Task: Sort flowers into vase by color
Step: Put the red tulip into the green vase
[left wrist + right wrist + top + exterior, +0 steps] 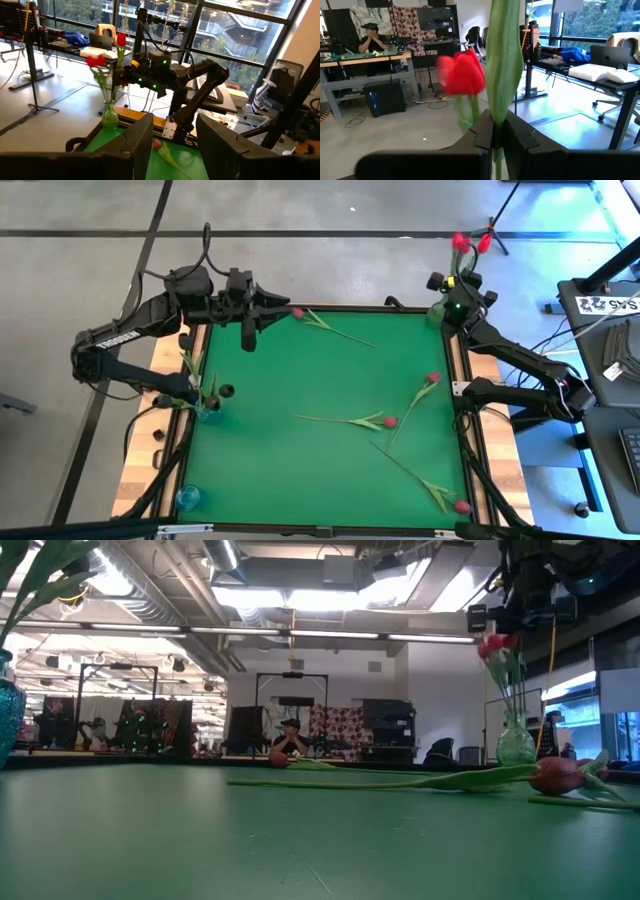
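Your green table (300, 460) sits in an open workshop, with four tulips lying loose on the mat. Your left gripper (249, 332) hangs at the far left edge, fingers (137, 137) parted on nothing, a red-headed tulip (325, 325) lying just beyond their tips. Your right gripper (452, 302) is over the clear vase (515, 745) at the far right corner, its fingers (485, 135) pinched almost closed on a green stem (504, 65) that rises straight up between them.

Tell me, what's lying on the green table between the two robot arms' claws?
From above, one red tulip lies on the green mat, close to the left gripper. Bare mat runs from it to the right gripper.
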You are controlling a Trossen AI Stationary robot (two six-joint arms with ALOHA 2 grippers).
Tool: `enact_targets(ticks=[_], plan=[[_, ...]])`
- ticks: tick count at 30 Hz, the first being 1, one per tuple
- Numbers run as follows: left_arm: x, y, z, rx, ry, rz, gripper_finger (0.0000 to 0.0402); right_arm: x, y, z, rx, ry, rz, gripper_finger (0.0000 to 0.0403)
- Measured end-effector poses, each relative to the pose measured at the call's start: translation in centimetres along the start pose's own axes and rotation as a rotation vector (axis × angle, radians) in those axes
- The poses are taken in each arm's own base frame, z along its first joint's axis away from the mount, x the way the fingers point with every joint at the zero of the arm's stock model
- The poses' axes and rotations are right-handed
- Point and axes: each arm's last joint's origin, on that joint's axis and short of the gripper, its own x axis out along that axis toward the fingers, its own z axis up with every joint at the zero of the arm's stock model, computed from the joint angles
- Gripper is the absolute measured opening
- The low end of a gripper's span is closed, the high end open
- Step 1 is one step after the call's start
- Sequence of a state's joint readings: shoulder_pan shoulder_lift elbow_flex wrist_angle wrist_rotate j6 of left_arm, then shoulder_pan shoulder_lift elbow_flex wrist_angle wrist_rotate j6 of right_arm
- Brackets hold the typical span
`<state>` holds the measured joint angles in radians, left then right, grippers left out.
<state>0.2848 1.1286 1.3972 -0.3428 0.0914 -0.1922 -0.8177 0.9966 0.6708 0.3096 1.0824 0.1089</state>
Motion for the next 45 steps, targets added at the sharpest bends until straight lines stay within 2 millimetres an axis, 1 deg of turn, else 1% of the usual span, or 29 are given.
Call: enact_targets(ticks=[8, 14, 20, 24, 26, 30, 34, 38, 45], plan=[[0.0, 0.0, 0.0, -0.010, 0.001, 0.000, 0.0147, 0.0, 0.0, 0.0, 0.010, 0.003, 0.013, 0.0034], [0.0, -0.2, -0.1, -0.011, 0.003, -0.008, 0.0147, -0.9, 0.5, -0.5, 0.002, 0.038, 0.066, 0.0033], [0.0, -0.4, -0.1, -0.010, 0.005, -0.017, 0.0147, -1.9, 0.9, -1.1, 0.002, 0.076, 0.110, 0.0011], [0.1, -0.8, -0.2, -0.007, 0.009, -0.036, 0.0147, -2.3, 0.9, -1.4, 0.021, 0.095, 0.114, 0.0017], [0.1, -1.0, -0.3, -0.006, 0.013, -0.046, 0.0147, -2.6, 0.8, -1.4, 0.029, 0.103, 0.124, 0.0020], [0.1, -1.2, -0.3, -0.003, 0.019, -0.053, 0.0147, -3.4, 0.4, -1.2, 0.013, 0.109, 0.136, 0.0010], [0.1, -1.2, -0.3, 0.000, 0.019, -0.053, 0.0147, -4.2, -0.1, -0.9, -0.004, 0.104, 0.126, 0.0010], [0.1, -1.2, -0.3, 0.014, 0.011, -0.052, 0.0147, -4.3, -0.7, -0.8, 0.002, 0.110, 0.114, 0.0018], [0.1, -1.3, -0.2, 0.016, 0.006, -0.056, 0.0147, -4.2, -0.7, -1.4, -0.003, 0.145, 0.114, 0.0014]])
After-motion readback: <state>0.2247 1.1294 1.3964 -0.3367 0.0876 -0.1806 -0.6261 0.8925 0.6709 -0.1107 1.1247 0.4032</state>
